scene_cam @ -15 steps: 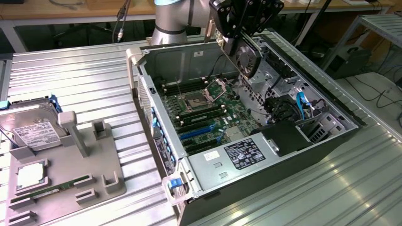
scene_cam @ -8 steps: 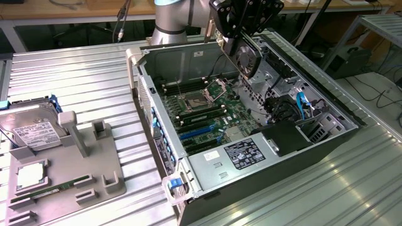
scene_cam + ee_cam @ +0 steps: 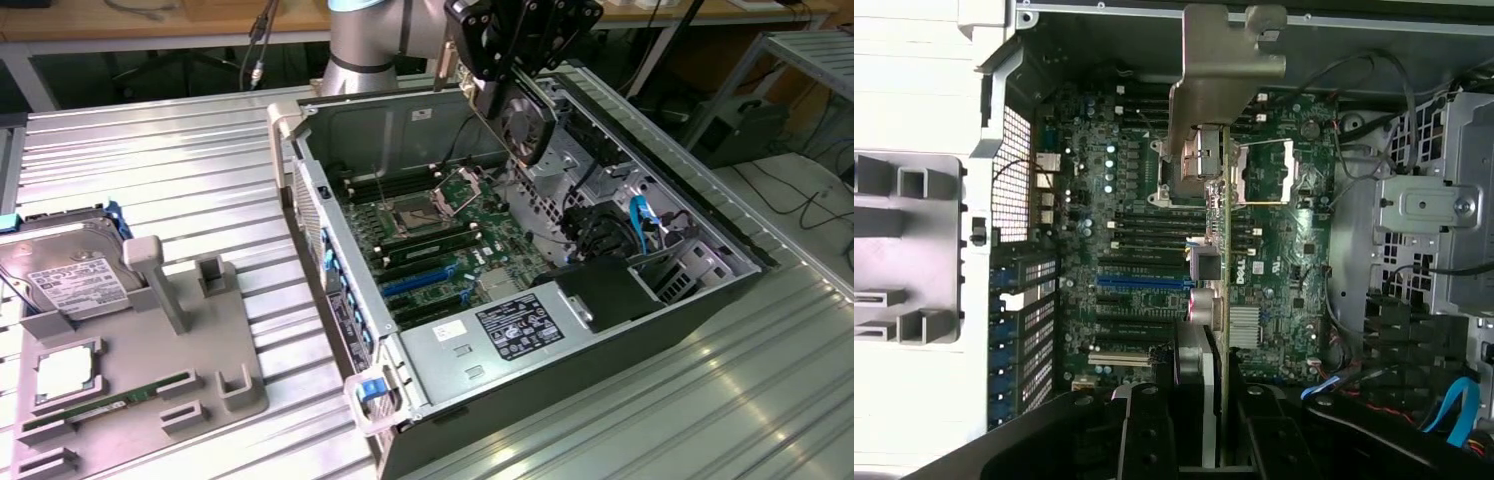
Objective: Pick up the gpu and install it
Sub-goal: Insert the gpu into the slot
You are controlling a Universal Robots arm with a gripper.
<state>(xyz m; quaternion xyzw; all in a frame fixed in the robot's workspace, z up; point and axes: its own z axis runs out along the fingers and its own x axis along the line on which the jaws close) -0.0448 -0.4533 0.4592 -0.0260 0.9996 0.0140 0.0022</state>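
**Exterior view.** The computer case (image 3: 601,400) lies on its side on the ribbed metal tabletop (image 3: 174,170), side panel off and inside exposed. The arm (image 3: 367,40) reaches in over the far end of the case. The hand (image 3: 507,70) pinches the gpu (image 3: 527,125) by its upper edge. The gpu hangs edge-down and slightly tilted, round fan facing the exterior camera. It is above the motherboard (image 3: 441,240), over the far part of the case, clear of the board and not seated. The power supply (image 3: 514,325) with its label sits at the near end of the case. Blue cables (image 3: 641,225) run along the side at the exterior view's right.

A grey tray (image 3: 200,360) stands on the tabletop at the exterior view's left, beside the case. It carries a hard drive (image 3: 67,280), a square processor chip (image 3: 64,372) and a green memory stick (image 3: 114,405).

**Wrist view.** Looking down along the gpu (image 3: 1222,290), it appears edge-on as a thin strip. Its metal bracket (image 3: 1224,80) is at the far end, near the case wall. The hand (image 3: 1214,440) is closed on the card, one black finger (image 3: 1154,430) on each side of it. The motherboard (image 3: 1124,200) lies below. The card's edge runs crosswise to the blue slot (image 3: 1144,283); I cannot tell which slot it is over. The drive cage (image 3: 1424,210) and the tray (image 3: 904,250) flank the board.
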